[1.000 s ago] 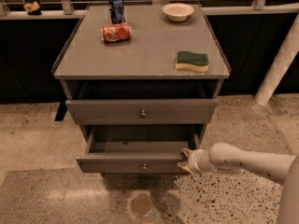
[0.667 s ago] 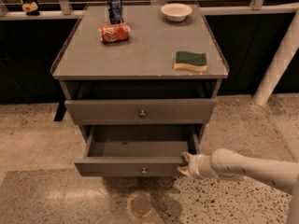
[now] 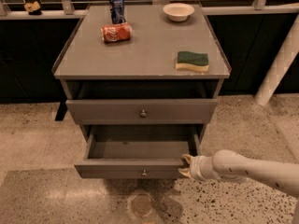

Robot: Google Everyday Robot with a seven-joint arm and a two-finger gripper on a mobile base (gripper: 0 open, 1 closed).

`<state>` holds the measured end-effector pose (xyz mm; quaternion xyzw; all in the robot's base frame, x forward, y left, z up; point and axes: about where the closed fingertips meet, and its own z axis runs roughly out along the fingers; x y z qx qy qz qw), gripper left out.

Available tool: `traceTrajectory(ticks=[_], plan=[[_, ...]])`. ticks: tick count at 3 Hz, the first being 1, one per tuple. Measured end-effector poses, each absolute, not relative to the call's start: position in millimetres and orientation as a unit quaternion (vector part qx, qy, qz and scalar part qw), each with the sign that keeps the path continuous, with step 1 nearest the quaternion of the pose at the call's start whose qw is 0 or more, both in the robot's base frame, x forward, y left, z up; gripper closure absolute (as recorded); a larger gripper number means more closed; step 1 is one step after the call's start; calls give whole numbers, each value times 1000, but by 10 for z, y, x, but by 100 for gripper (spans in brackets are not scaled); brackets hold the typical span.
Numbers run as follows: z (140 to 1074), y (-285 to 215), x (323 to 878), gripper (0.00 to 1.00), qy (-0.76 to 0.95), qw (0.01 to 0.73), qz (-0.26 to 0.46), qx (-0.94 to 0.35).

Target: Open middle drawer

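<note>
The middle drawer (image 3: 135,168) is pulled out toward the camera. Its shallow grey box shows nothing inside, and a small round knob (image 3: 144,173) sits on its front panel. My gripper (image 3: 185,166) comes in from the lower right on a white arm (image 3: 243,168). It rests against the right end of that front panel. The drawer above (image 3: 140,111) stands only a little forward, with its knob (image 3: 143,113) facing me. Whatever lies under the open drawer is hidden.
The cabinet top (image 3: 145,55) carries an upright blue can (image 3: 117,8), a red can lying on its side (image 3: 116,32), a white bowl (image 3: 178,11) and a green-and-yellow sponge (image 3: 192,61). A white post (image 3: 279,64) stands to the right. A speckled floor surrounds the cabinet.
The middle drawer has slid further out toward the camera, and my gripper has moved along with its right front corner.
</note>
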<state>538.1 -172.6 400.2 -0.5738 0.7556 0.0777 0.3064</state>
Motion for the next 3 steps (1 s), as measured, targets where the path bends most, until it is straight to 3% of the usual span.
traceTrajectory(ticks=[3], plan=[[3916, -1708, 5147, 100, 750, 310, 81, -578]])
